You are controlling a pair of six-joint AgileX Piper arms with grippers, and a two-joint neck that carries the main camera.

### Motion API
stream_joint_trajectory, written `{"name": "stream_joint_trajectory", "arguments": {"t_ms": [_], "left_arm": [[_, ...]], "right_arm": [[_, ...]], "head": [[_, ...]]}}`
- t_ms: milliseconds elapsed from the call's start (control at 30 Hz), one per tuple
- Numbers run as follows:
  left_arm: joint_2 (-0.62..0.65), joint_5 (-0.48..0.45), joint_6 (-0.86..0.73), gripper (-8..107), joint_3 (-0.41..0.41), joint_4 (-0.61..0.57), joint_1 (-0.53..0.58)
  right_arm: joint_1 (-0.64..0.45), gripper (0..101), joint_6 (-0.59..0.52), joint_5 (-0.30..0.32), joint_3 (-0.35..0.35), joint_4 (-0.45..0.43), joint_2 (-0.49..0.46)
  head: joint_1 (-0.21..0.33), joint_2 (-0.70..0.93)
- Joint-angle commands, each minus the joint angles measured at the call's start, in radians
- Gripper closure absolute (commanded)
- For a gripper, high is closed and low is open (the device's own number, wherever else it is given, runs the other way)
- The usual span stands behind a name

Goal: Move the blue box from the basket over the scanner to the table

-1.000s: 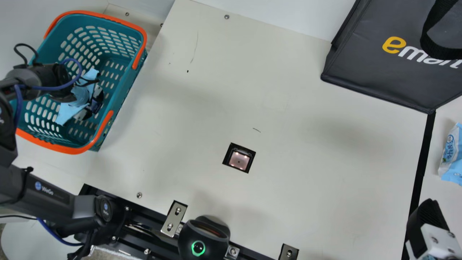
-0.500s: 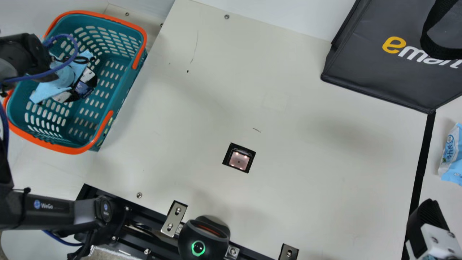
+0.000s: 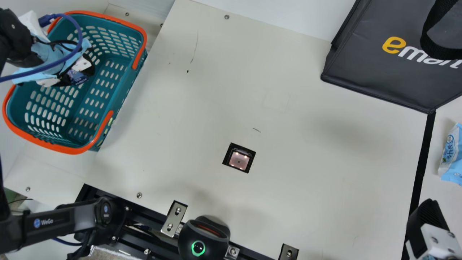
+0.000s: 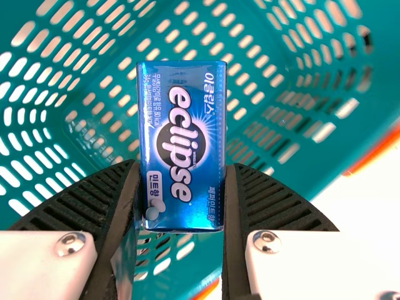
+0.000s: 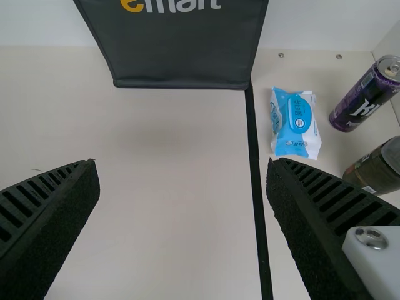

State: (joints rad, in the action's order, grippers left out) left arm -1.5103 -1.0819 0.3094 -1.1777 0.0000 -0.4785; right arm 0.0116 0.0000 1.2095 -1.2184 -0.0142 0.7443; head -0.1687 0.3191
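One blue box (image 4: 181, 119), inside or just above basket (image 3: 68, 149), clear height over rim hard to tell. Pinched by left gripper (image 4: 182, 164), long axis along fingers, far end jutting past tips. Scanner (image 3: 239, 160) right of basket and lower in main view; next, probably out over basket's right rim. Right gripper (image 5: 182, 164) spread, empty, well apart from basket.

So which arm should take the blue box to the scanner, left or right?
Left, I'd say: the left tool grips the blue box over the basket. The right tool is open, holds nothing and is on the far side of the scanner from the basket.
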Motion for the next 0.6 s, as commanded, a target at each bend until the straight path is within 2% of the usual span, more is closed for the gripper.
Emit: {"name": "stream_joint_trajectory", "arguments": {"t_ms": [0,567], "left_arm": [[0.017,-0.018,-0.002,107,-0.005,0.003,0.038],[0.116,-0.102,0.142,107,0.019,0.073,0.452]], "right_arm": [[0.0,6,0.0,0.0,0.0,0.0,0.0],[0.0,6,0.0,0.0,0.0,0.0,0.0]], "head": [[0.03,0.002],[0.03,0.002]]}}
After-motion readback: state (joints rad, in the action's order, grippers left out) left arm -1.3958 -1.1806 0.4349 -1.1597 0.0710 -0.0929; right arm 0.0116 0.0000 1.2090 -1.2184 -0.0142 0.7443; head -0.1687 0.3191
